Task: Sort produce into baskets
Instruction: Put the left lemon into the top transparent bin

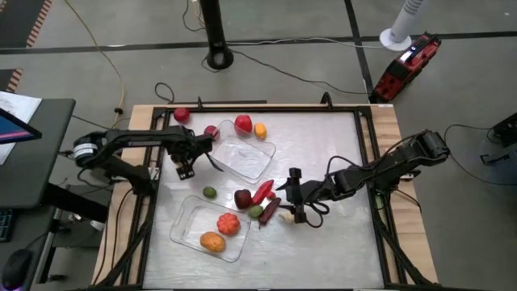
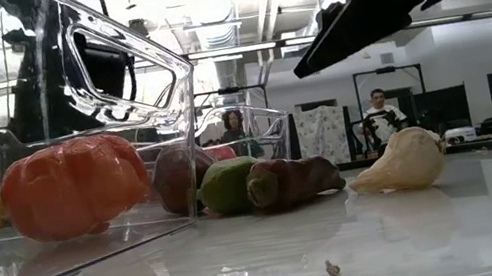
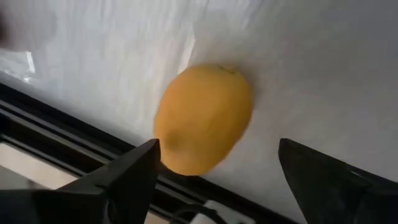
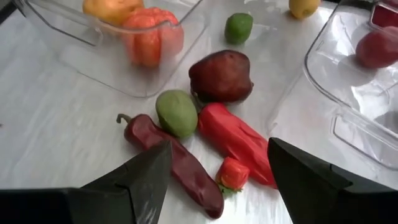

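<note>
My left gripper [image 1: 186, 166] is open near the table's left edge, its fingers above a yellow lemon-like fruit [image 3: 202, 118] that lies on the table. They do not touch it. My right gripper [image 1: 296, 196] is open and empty at mid-table, facing a cluster: a dark maroon round fruit [image 4: 221, 74], a green fruit [image 4: 176, 112], a red pepper [image 4: 239, 140], a dark chili [image 4: 180, 165] and a small strawberry [image 4: 233, 174]. A whitish garlic [image 2: 402, 161] lies beside it. The near clear tray [image 1: 187, 220] holds an orange-red fruit [image 1: 229, 224] and an orange one [image 1: 212, 241].
The far clear tray [image 1: 250, 158] lies between the arms, with a red fruit [image 1: 243, 123] and an orange one [image 1: 259, 129] at its far end. A red fruit [image 1: 182, 114], a maroon one [image 1: 212, 131] and a lime [image 1: 209, 191] lie loose. A black frame [image 1: 363, 145] rims the table.
</note>
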Robot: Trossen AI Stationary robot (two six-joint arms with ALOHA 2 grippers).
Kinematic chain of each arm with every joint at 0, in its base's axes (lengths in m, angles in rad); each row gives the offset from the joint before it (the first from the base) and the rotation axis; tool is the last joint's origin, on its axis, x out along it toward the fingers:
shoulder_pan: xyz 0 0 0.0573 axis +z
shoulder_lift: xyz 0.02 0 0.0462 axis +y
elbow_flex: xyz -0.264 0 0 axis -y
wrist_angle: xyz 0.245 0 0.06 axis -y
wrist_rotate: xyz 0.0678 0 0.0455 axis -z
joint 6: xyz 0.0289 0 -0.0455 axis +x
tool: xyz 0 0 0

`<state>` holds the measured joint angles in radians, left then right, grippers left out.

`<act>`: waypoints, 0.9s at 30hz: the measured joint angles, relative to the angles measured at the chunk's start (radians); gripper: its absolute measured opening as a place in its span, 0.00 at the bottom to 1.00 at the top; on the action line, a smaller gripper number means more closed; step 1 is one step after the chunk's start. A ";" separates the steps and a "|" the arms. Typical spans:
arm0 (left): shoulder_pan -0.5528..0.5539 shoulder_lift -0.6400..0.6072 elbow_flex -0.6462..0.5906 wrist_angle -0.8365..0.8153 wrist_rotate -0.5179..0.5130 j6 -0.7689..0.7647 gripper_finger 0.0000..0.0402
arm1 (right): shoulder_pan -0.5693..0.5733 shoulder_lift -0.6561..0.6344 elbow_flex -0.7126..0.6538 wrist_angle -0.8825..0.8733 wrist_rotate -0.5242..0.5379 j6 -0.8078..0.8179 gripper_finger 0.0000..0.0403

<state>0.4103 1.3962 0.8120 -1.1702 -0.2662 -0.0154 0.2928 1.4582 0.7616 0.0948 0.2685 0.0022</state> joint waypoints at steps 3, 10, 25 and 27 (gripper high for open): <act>0.000 0.013 -0.001 0.001 -0.003 0.036 0.71 | 0.000 0.000 0.000 0.009 0.000 -0.001 0.73; 0.005 0.012 -0.052 0.021 -0.027 0.090 0.56 | 0.000 0.000 0.000 0.009 0.000 -0.001 0.73; 0.006 -0.002 -0.040 0.024 -0.017 0.089 0.41 | 0.000 0.000 0.000 0.011 0.000 0.005 0.73; 0.006 -0.014 -0.036 0.022 -0.001 0.091 0.40 | 0.000 0.000 0.000 0.011 0.000 0.006 0.73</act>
<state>0.4164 1.3820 0.7758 -1.1482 -0.2672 0.0755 0.2932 1.4582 0.7620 0.1059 0.2680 0.0078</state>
